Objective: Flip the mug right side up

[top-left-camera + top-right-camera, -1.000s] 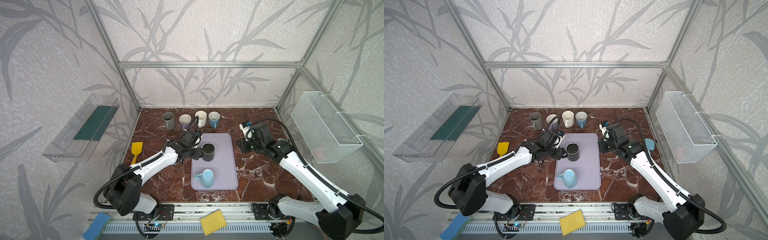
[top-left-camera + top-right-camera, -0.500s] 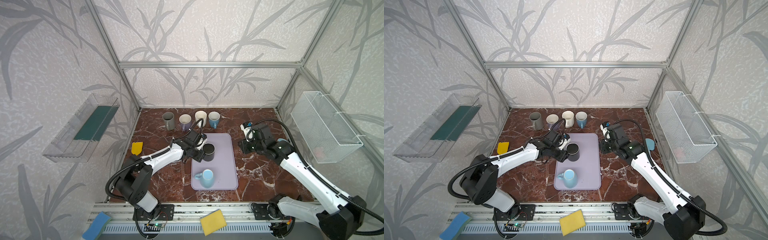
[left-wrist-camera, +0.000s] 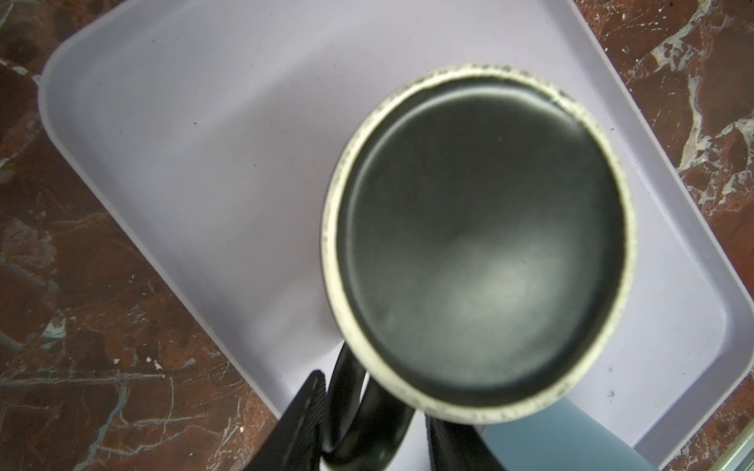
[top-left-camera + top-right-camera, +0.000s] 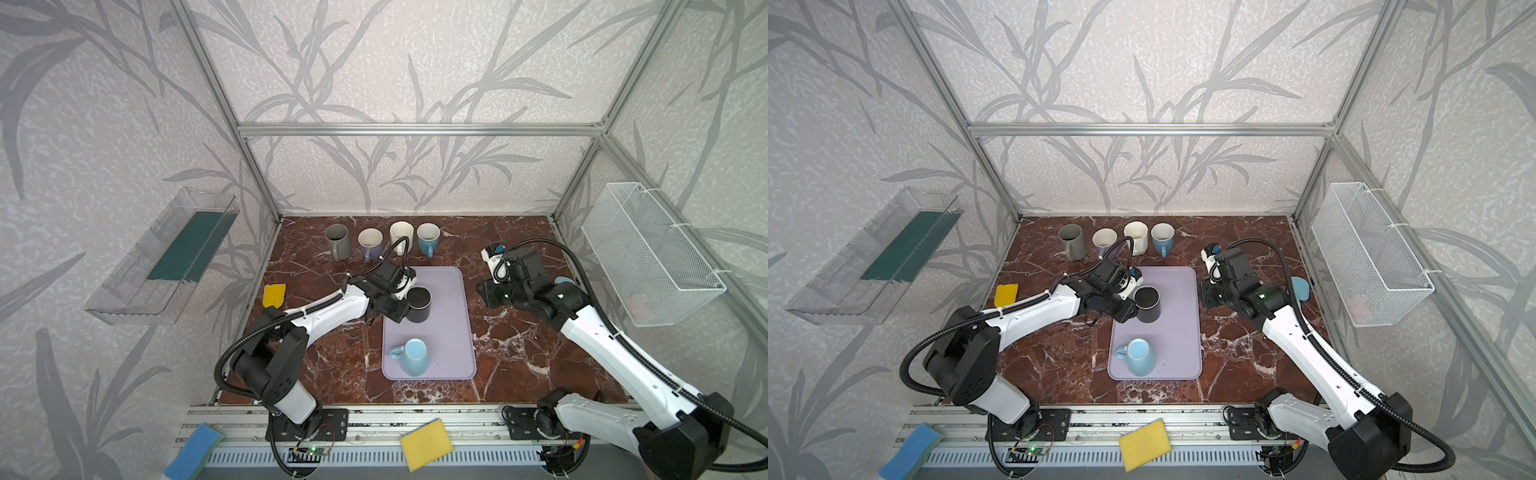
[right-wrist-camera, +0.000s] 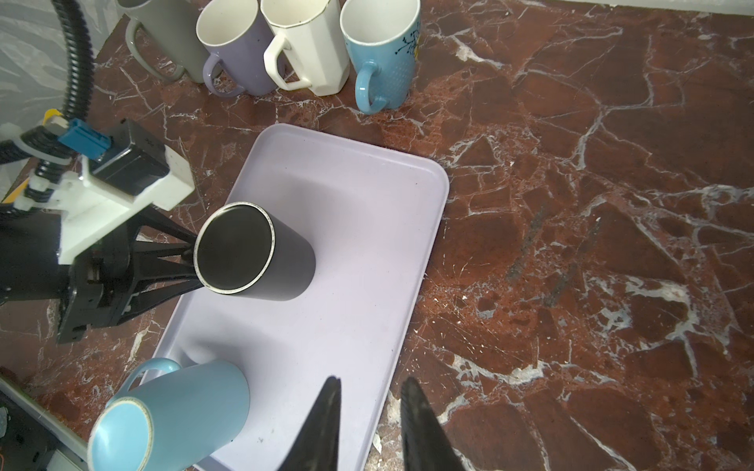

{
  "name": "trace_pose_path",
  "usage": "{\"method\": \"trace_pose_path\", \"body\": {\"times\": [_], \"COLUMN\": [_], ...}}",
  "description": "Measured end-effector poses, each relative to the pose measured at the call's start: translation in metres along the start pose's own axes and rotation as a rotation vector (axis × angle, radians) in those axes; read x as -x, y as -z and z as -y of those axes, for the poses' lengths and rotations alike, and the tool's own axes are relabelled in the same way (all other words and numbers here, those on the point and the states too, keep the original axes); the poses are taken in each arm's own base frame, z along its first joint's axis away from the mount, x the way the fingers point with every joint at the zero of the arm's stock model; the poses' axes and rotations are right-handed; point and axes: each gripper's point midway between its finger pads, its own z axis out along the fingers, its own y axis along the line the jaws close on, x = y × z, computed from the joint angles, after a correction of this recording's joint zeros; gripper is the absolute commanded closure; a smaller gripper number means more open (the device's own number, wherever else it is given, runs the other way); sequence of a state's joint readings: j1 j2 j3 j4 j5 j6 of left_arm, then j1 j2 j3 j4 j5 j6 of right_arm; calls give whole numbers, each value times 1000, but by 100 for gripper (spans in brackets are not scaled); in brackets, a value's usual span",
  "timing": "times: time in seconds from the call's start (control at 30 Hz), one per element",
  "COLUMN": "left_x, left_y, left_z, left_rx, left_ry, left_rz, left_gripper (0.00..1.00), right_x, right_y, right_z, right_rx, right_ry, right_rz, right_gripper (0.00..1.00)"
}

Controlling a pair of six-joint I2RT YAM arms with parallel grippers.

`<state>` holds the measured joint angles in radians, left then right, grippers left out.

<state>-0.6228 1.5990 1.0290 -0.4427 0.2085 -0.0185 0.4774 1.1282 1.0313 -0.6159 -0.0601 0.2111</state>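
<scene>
Lifted by its handle (image 3: 347, 391) alone, the black mug (image 4: 417, 304) could swing or slip from the left gripper (image 3: 367, 432), which straddles the handle; whether it pinches yet I cannot tell. The right gripper (image 5: 371, 387) is slightly parted and empty. The mug stands upside down, its pale-ringed base up, on the upper left of the tray (image 4: 451, 332), mid-frame.
</scene>
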Motion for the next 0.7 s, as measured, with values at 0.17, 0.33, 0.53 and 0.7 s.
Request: {"method": "trace_pose_path", "body": {"times": [0.17, 0.33, 0.53, 0.7], "left_x": [0, 0, 2, 3], "left_y": [-3, -4, -4, -5], "left_z": [1, 2, 2, 2], "left_rx": [1, 4, 13, 16], "left_ry": [-2, -7, -11, -15], "left_rz": [-11, -17, -22, -25], "left_gripper": [62, 65, 69, 75], "right_x": [-4, -9, -17, -18], "right_y": [-1, -4, -9, -9], "right_z": [2, 6, 9, 7], "right_rx": [-5, -11, -13, 3], "right_ry": [-5, -11, -22, -39], "right_rz": [-7, -16, -22, -3], "right_gripper": [72, 72, 72, 72]}}
